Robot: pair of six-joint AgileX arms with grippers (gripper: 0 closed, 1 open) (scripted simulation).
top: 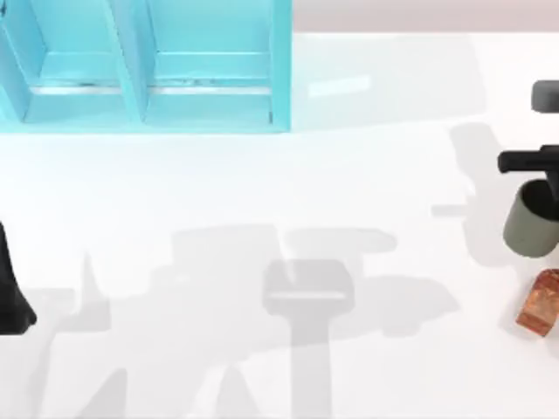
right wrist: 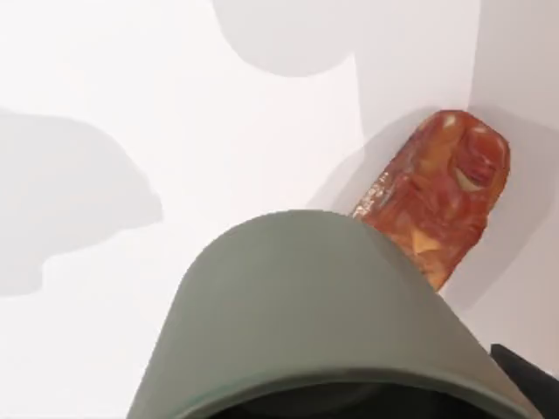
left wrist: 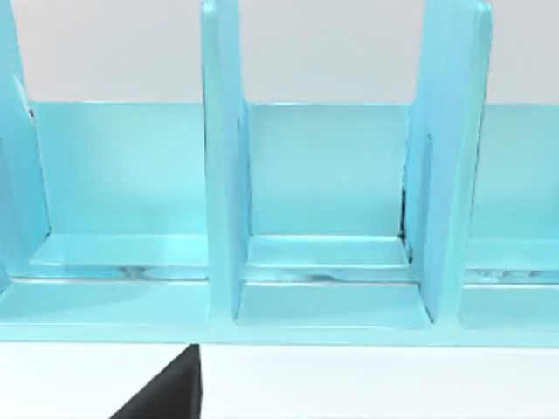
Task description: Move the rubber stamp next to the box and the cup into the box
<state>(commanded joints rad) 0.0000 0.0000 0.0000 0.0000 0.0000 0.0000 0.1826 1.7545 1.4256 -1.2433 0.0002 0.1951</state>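
Turquoise box (top: 210, 113) at top view's far left, well apart from cup (top: 531, 229) and rubber stamp (top: 540, 303) at right edge; right gripper (top: 529, 162) at cup's rim, grip state I cannot tell; left arm (top: 12, 292) parked left; left wrist view: box compartments (left wrist: 327, 262) bare, presumably awaiting cup; right wrist view: cup (right wrist: 323, 305) close under camera, stamp (right wrist: 441, 192) just beside; no writing legible.

Bright, even light; soft grey shadows fall across the white table (top: 262, 192).

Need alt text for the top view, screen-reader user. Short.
At the table's right edge, the right gripper is over a dark olive-grey cup, with a small orange-red rubber stamp just nearer the camera. A light blue compartmented box sits at the far left, and the left arm is parked at the left edge.
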